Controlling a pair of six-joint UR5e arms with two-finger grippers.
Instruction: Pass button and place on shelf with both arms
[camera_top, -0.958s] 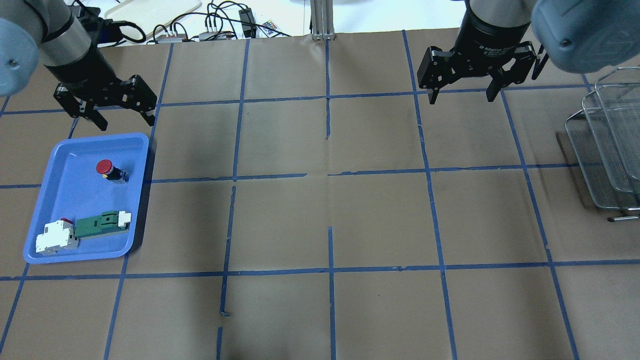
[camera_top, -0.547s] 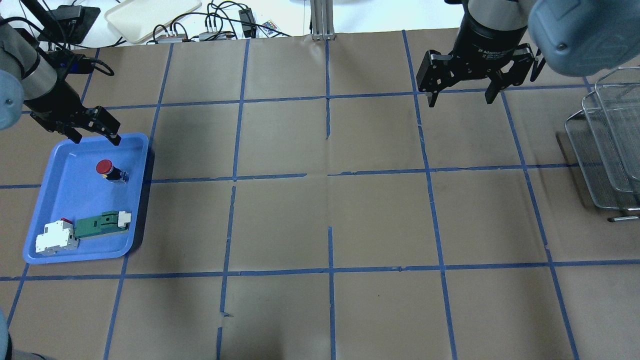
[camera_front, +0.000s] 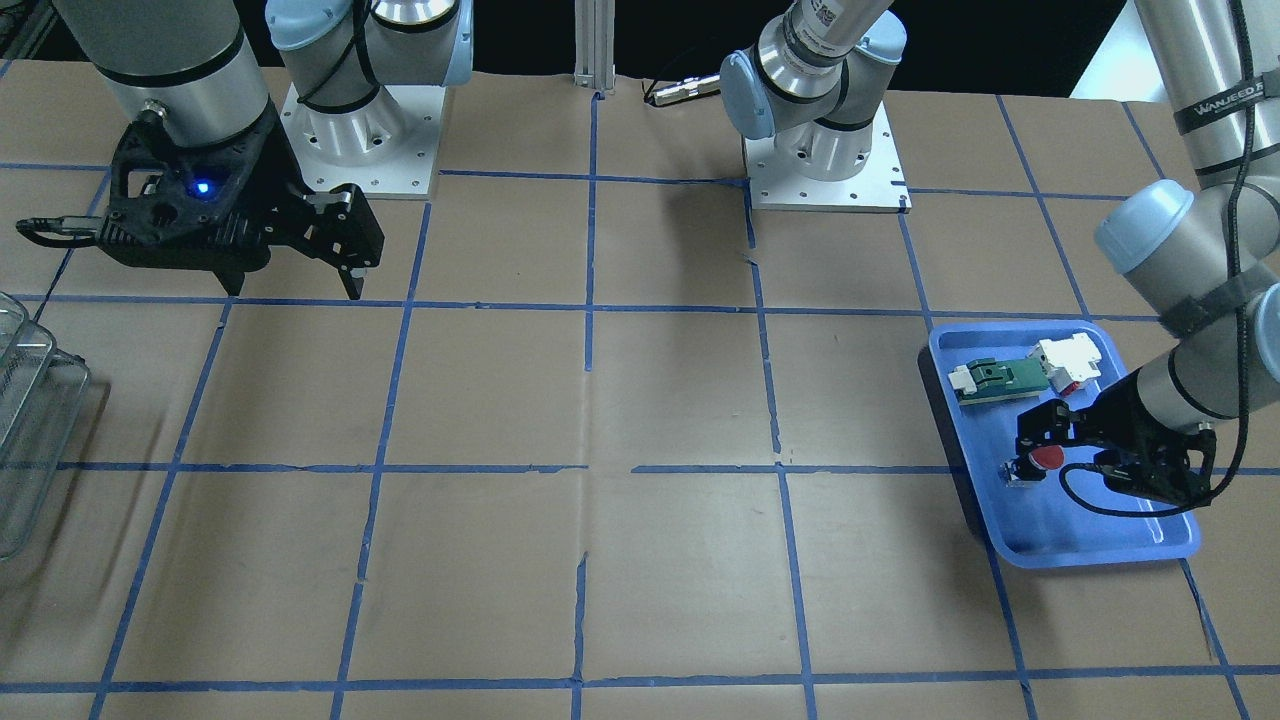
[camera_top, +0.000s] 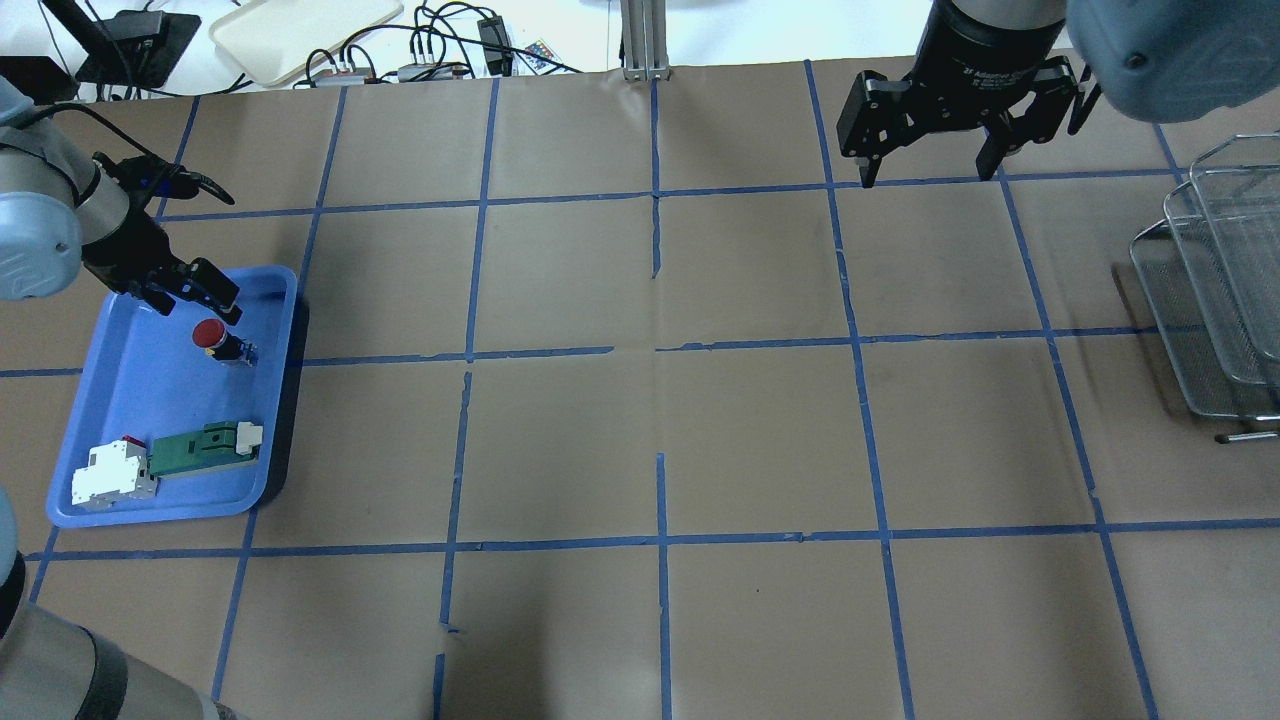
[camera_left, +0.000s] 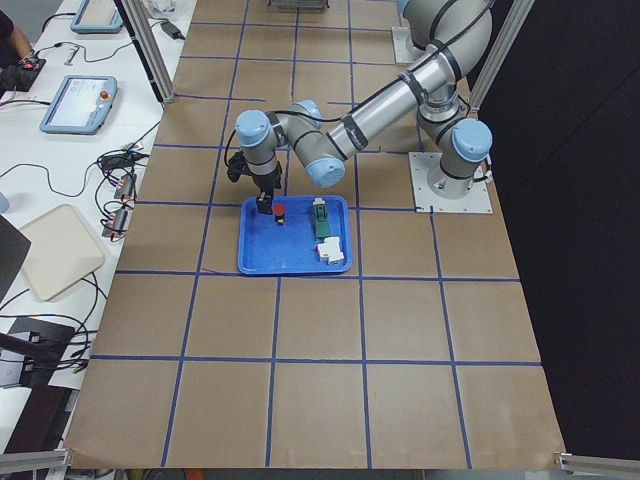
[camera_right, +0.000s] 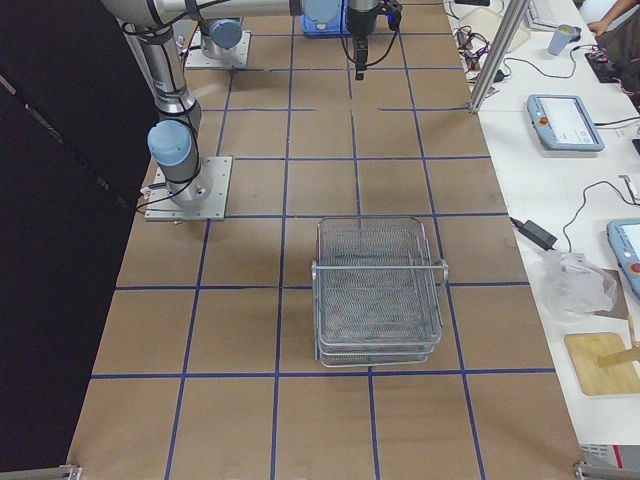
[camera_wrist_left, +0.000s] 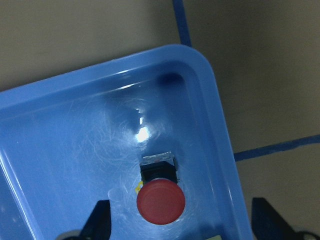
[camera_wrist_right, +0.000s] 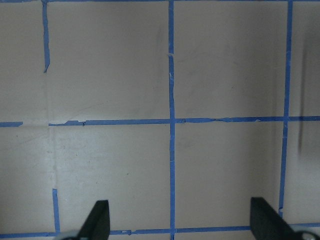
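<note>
The bench (camera_top: 760, 440), covered in brown paper gridded with blue tape, carries a blue tray (camera_top: 120, 390) near one end and the shelf (camera_right: 378, 290) near the other.

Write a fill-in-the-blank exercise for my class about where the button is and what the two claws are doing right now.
The button lies in the ____ tray.
The button's round cap is ____.
The left claw hangs over the button with its jaws ____.
The right claw, also open, holds ____.

Missing words: blue; red; open; nothing
</note>
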